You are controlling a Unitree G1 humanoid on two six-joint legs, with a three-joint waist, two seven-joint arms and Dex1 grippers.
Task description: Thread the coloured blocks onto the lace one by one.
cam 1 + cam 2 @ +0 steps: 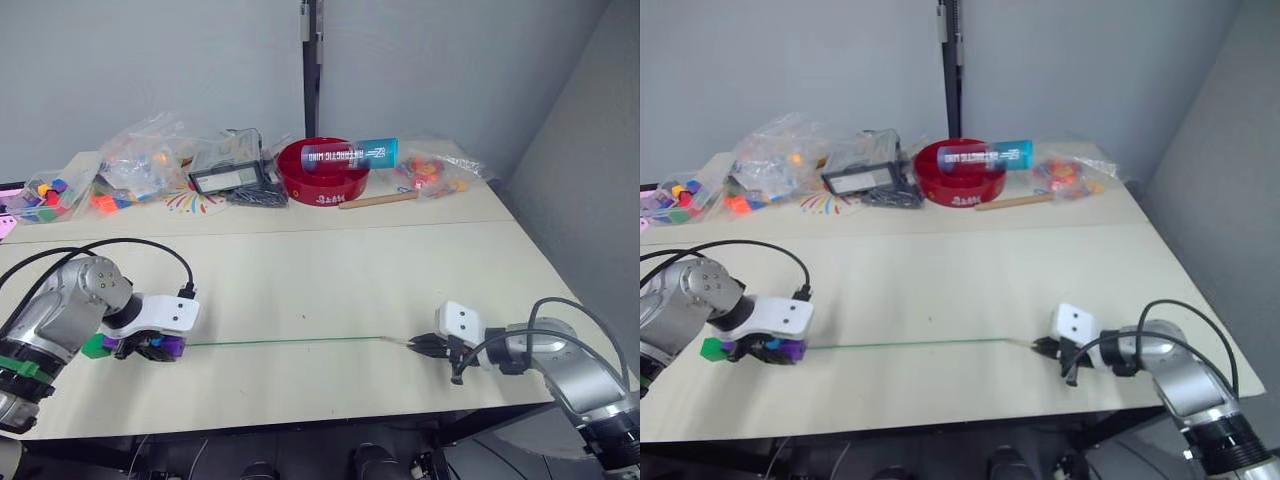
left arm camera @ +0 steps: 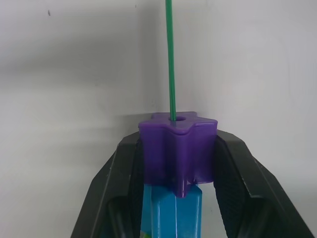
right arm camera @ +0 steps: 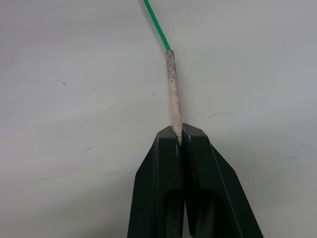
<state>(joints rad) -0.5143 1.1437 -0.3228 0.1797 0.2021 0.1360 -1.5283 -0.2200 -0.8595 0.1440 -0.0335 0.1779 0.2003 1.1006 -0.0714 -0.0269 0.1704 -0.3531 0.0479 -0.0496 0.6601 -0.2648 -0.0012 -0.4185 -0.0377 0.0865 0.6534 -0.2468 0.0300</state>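
The thin green lace (image 1: 290,342) lies stretched straight across the front of the table. My left gripper (image 1: 160,346) at the lace's left end is shut on a purple block (image 2: 177,148) with the lace running out of its hole. A cyan-blue block (image 2: 173,210) sits behind the purple one on the lace, and a green block (image 1: 96,346) shows further back. My right gripper (image 1: 428,345) at the front right is shut on the lace's pale tan tip (image 3: 173,94).
Along the table's back edge lie bags of coloured cubes (image 1: 45,195), a clear bag (image 1: 150,155), a black box (image 1: 228,176), a red bowl (image 1: 322,172) with a blue tube (image 1: 355,154) on it, a wooden stick (image 1: 378,200) and another bag (image 1: 430,170).
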